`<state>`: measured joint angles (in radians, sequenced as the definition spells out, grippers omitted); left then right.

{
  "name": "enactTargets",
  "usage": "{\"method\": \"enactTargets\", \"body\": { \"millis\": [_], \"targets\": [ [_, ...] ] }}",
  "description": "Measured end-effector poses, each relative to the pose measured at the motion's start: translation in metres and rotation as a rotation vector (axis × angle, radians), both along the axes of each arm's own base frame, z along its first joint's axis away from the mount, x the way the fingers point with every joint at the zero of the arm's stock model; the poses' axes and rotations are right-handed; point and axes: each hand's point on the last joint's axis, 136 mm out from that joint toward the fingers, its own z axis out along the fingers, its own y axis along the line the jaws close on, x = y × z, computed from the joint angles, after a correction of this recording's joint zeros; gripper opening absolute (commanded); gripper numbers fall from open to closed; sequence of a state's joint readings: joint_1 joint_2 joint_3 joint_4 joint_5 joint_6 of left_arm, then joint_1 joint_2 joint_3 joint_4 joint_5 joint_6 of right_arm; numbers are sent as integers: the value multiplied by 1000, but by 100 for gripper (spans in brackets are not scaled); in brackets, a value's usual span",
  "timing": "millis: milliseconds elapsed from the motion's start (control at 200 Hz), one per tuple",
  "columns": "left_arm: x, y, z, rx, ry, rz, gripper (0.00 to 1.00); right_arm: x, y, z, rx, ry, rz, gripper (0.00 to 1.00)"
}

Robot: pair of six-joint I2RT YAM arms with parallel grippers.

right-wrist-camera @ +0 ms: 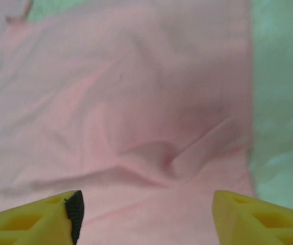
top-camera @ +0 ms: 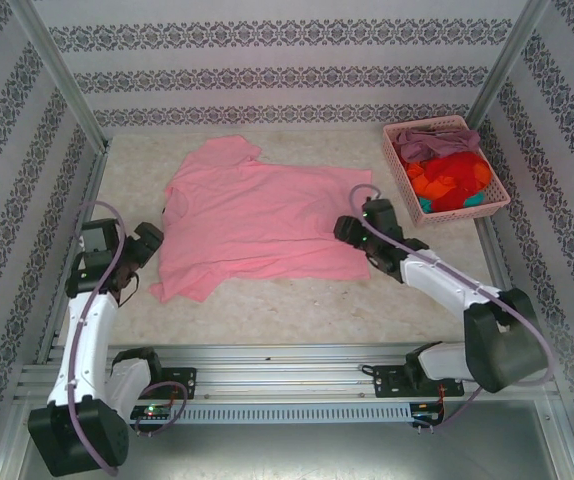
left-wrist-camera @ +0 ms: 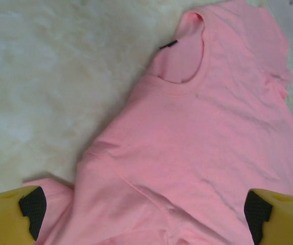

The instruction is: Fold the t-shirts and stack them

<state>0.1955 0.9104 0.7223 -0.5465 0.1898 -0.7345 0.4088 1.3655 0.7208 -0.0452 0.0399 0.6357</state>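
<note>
At the near edge the white left arm (top-camera: 87, 330) reaches up the left side, and the left jaws stand spread wide. In its wrist view the yellow left fingers (left-wrist-camera: 8, 217) with black pads sit at the two lower corners, cut off by the frame, with cloth between them. From above, these jaws hang just beside the near-left sleeve of a light pink short-sleeved cloth t-shirt (top-camera: 252, 220).

The white right arm (top-camera: 447, 290) reaches in from the near right. The right jaws are partly open, the yellow right fingers (right-wrist-camera: 34, 219) over the shirt's right edge, near a soft crease. That view is blurred, so I cannot tell whether the tips touch the cloth.

The pink shirt lies opened flat in the middle of the pale marbled tabletop (top-camera: 267, 310), its round neckline (left-wrist-camera: 187, 76) to the left and its hem to the right.

At the far right stands a pink lattice-sided plastic basket (top-camera: 399, 160). It holds bunched dusty mauve cloth (top-camera: 437, 135), orange-red cloth (top-camera: 452, 180) and a sliver of teal cloth (top-camera: 479, 198). Heaped together, their shapes are hard to make out.
</note>
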Motion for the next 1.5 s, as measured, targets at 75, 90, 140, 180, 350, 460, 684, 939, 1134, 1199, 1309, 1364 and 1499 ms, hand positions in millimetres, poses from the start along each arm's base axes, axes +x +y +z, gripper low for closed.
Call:
{"method": "enactTargets", "body": {
  "millis": [75, 90, 140, 180, 350, 460, 684, 939, 1134, 1199, 1309, 1364, 1499],
  "targets": [
    [10, -13, -10, -12, 27, -46, 100, -10, 20, -24, -11, 73, 44, 63],
    [11, -15, -13, -16, 35, -52, 100, -12, 24, -30, -13, 93, 49, 63],
    [17, -21, -21, -32, 55, -69, 100, -18, 32, -45, -8, 142, 59, 65],
    [20, -25, -26, -45, 68, -76, 100, -21, 34, -56, -3, 177, 53, 67],
    [18, -29, -32, -54, 82, -75, 100, -14, 18, -63, 35, 210, -46, 70],
    [11, -31, -34, -55, 80, -75, 97, -2, -3, -60, 53, 196, -118, 70],
    [11, -62, -58, -86, 164, -179, 77, 20, -47, -55, 98, 165, -255, 54],
    [49, -75, -89, -115, 226, -217, 64, 42, -62, -57, 132, 147, -298, 43],
    [86, -76, -95, -113, 201, -219, 63, 53, -55, -58, 191, 158, -253, 48],
    [94, -76, -98, -113, 197, -219, 63, 55, -49, -57, 219, 163, -219, 45],
    [102, -76, -107, -113, 203, -218, 61, 55, -41, -57, 253, 173, -171, 32],
    [105, -76, -113, -115, 213, -217, 61, 53, -38, -57, 267, 180, -156, 24],
    [112, -73, -127, -125, 236, -209, 61, 52, -37, -56, 283, 184, -126, 2]
  ]
}}
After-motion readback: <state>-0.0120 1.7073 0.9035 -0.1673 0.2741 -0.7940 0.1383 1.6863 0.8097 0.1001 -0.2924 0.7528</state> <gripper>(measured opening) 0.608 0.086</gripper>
